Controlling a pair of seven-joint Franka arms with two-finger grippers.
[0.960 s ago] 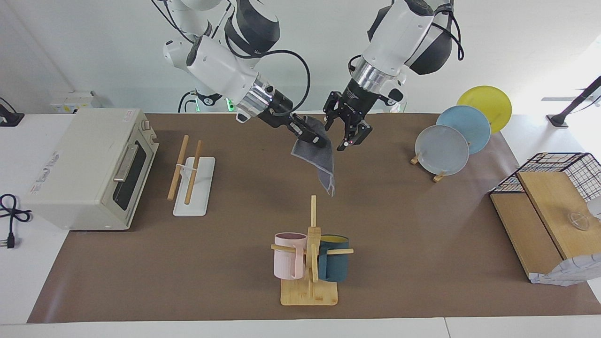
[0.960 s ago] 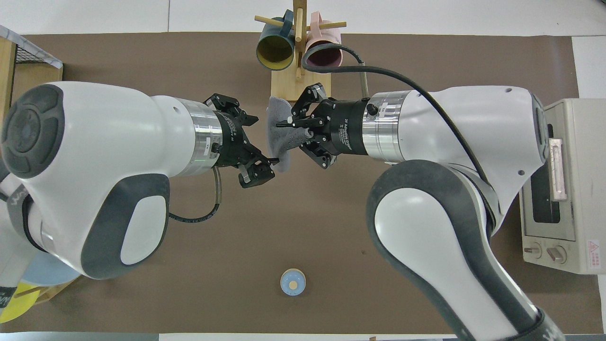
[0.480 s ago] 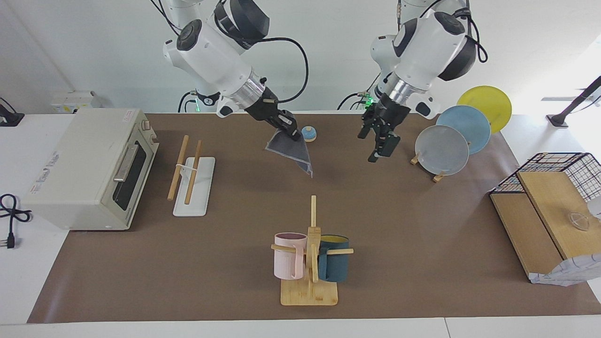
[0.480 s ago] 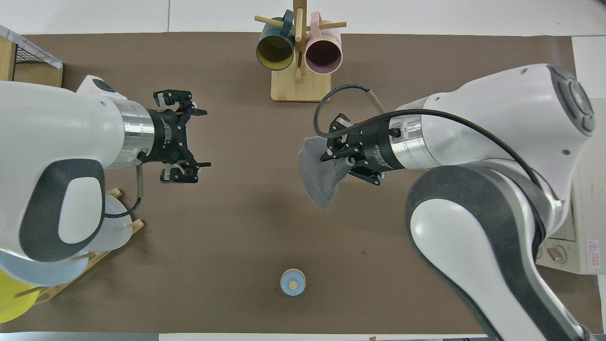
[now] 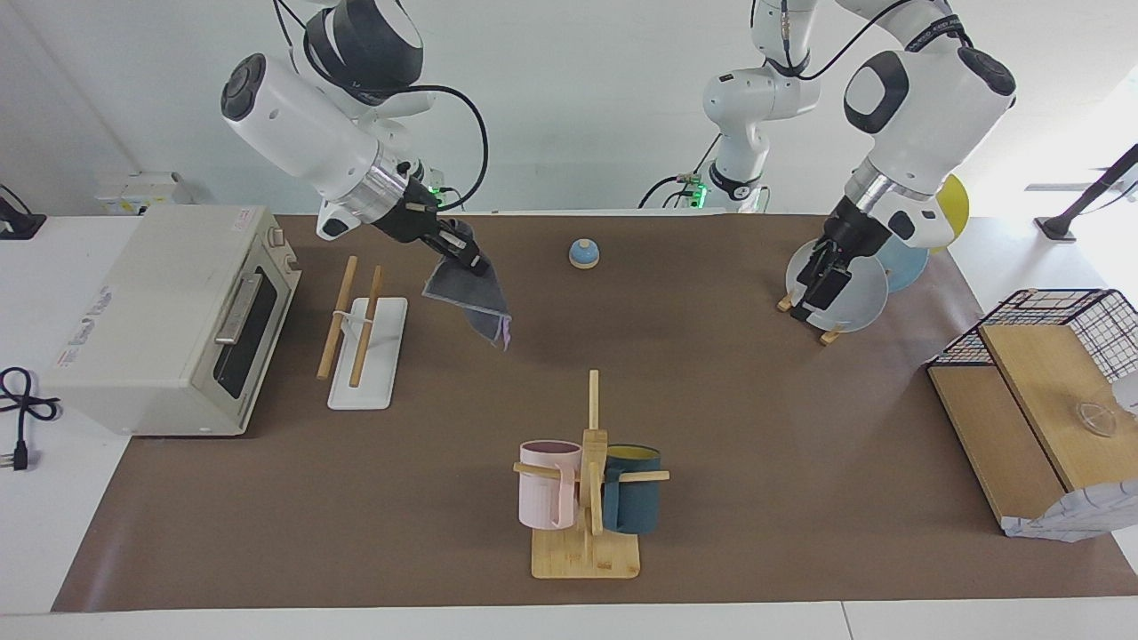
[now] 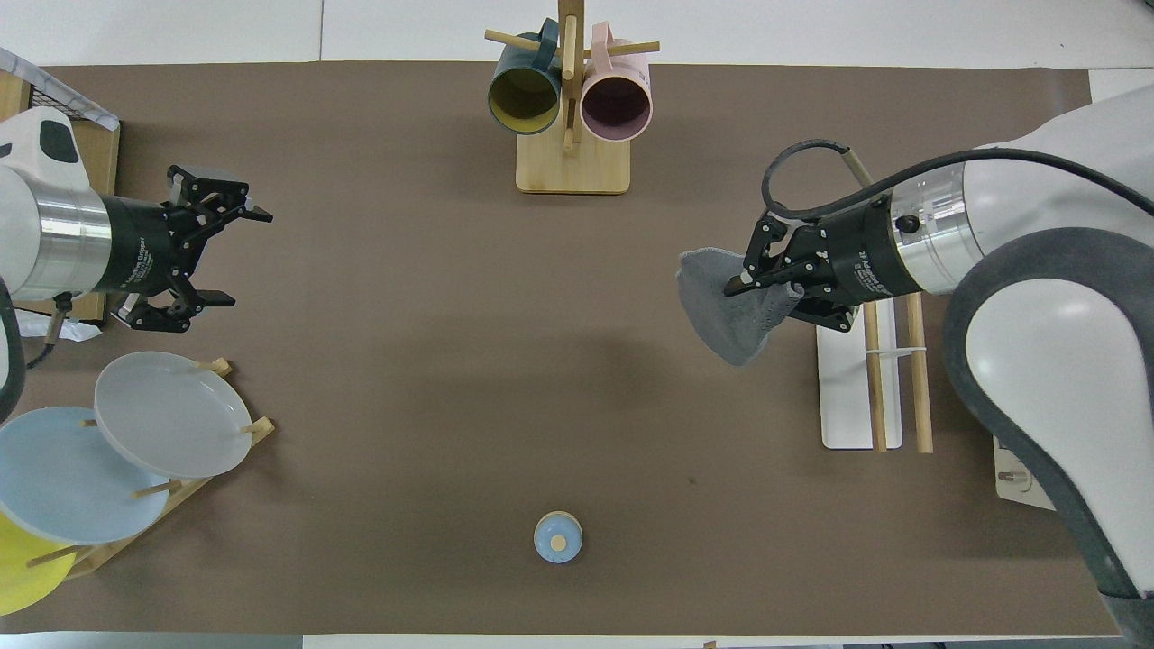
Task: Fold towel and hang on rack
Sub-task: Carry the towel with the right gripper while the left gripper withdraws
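The folded towel (image 5: pixel 469 298) is clamped in the right gripper (image 5: pixel 471 259), just beside the rack (image 5: pixel 360 331), unhung; the left gripper (image 6: pixel 212 257) is spread open, waiting.

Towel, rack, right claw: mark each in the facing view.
towel (image 5: pixel 469 298), facing view, middle of the hanging cloth.
rack (image 5: pixel 384 356), facing view, bare white base.
right claw (image 5: pixel 471 260), facing view, fingertips pinching the cloth's top.

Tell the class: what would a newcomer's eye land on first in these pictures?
First the grey towel, dangling from the right end effector in the air beside the rack. Next, the left end effector, open, beside the stand of round plates at its end of the table.
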